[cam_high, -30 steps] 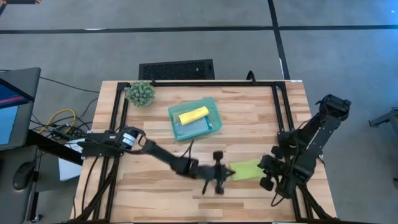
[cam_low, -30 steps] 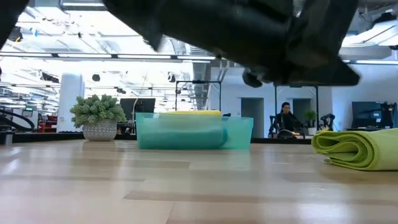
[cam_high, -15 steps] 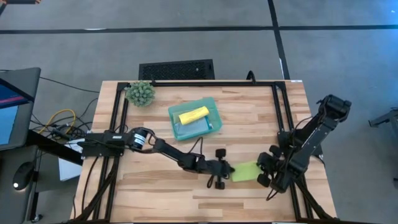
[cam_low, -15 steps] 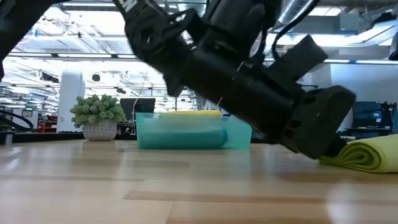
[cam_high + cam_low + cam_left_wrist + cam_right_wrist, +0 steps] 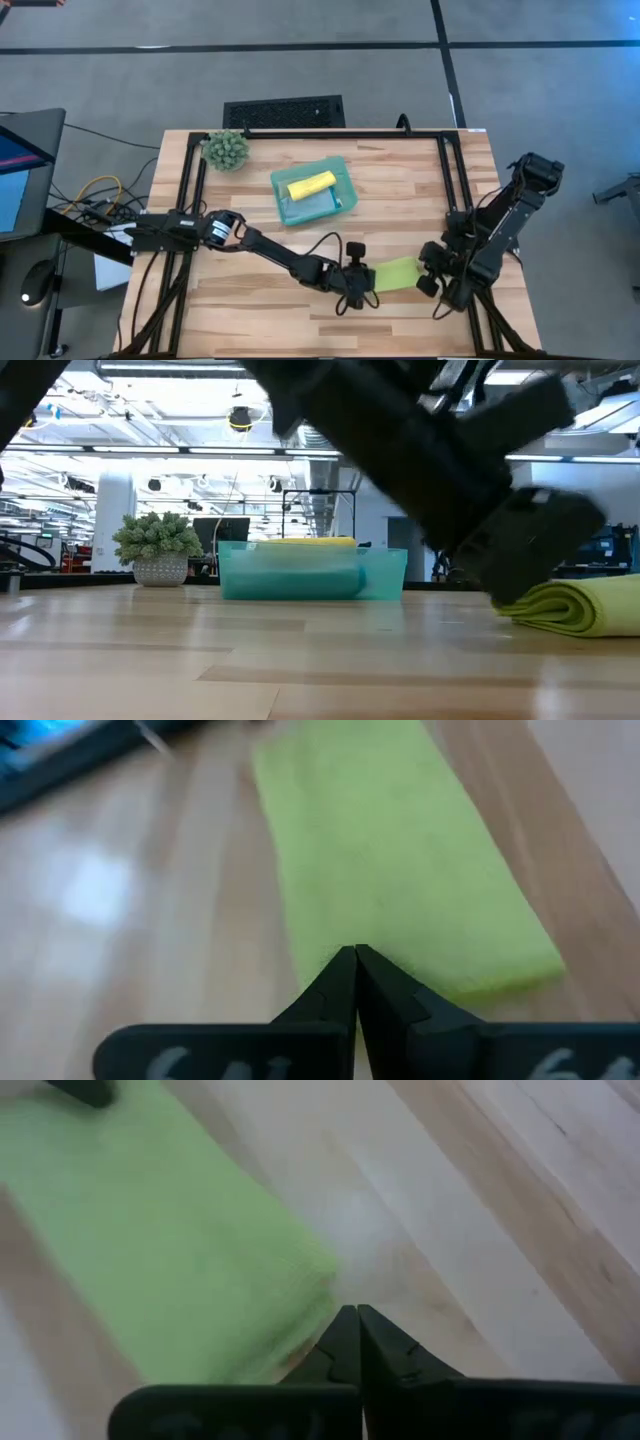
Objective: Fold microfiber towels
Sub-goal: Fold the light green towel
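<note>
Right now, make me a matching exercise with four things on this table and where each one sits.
Things:
1. lime green towel
2. yellow towel
3. plant ball
4. left claw

Places:
A. far left corner of the table
B. inside the teal tray
C. at the lime towel's left end, shut
D. folded, between both claws

Pairs: 1-D, 2-B, 3-A, 4-C

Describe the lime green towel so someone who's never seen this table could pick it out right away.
On the wooden table, look near the front edge, right of centre, between the two pincers. The lime green towel lies there folded into a flat strip, alone on bare wood; the yellow towel sits in the teal tray.
</note>
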### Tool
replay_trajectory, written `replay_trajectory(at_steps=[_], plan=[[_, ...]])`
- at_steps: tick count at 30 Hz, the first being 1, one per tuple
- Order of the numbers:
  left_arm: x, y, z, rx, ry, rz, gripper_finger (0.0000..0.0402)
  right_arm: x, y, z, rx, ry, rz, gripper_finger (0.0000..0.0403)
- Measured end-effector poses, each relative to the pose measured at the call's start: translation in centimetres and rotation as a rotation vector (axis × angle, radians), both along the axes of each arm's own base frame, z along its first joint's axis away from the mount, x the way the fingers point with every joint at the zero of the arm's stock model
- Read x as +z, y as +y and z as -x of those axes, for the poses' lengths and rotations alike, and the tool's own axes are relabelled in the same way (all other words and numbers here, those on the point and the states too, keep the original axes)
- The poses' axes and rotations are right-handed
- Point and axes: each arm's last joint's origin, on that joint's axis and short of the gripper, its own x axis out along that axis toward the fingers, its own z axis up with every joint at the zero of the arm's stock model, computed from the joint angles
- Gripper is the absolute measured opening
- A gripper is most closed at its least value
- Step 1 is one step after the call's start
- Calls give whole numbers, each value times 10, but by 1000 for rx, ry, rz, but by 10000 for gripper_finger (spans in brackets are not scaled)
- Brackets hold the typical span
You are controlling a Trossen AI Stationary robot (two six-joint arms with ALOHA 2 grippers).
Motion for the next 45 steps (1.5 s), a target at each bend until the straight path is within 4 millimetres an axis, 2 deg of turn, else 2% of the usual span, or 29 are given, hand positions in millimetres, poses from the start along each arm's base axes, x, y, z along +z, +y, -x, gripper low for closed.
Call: replay_trajectory(at_steps=[6, 9, 12, 17, 21, 25, 33, 38, 42, 45], plan=[[40, -19, -10, -6, -49, -29, 0, 7, 12, -6, 84, -141, -1, 13], [50, -21, -14, -20, -70, 29, 0, 4, 11, -11, 78, -158, -20, 16], [40, -12, -18, -41, -54, 110, 0, -6, 5, -15, 86, -152, -29, 13], [-3, 6, -20, 15, 71, 131, 0, -21, -2, -19, 110, -132, -80, 12], [-6, 11, -22, -31, 118, 210, 0, -29, -6, -25, 127, -154, -108, 15], [-2, 12, -19, -16, 186, 195, 0, -39, -8, -36, 180, -165, -113, 10], [8, 9, -2, 34, 422, 136, 0, -55, -10, -73, 263, -282, 29, 16], [4, 5, 10, 66, 523, 102, 0, -43, -10, -88, 298, -278, 124, 15], [3, 6, 19, 113, 586, 54, 0, -20, -7, -84, 291, -318, 198, 10], [7, 6, 26, 143, 614, 8, 0, -8, -3, -77, 311, -360, 172, 15]])
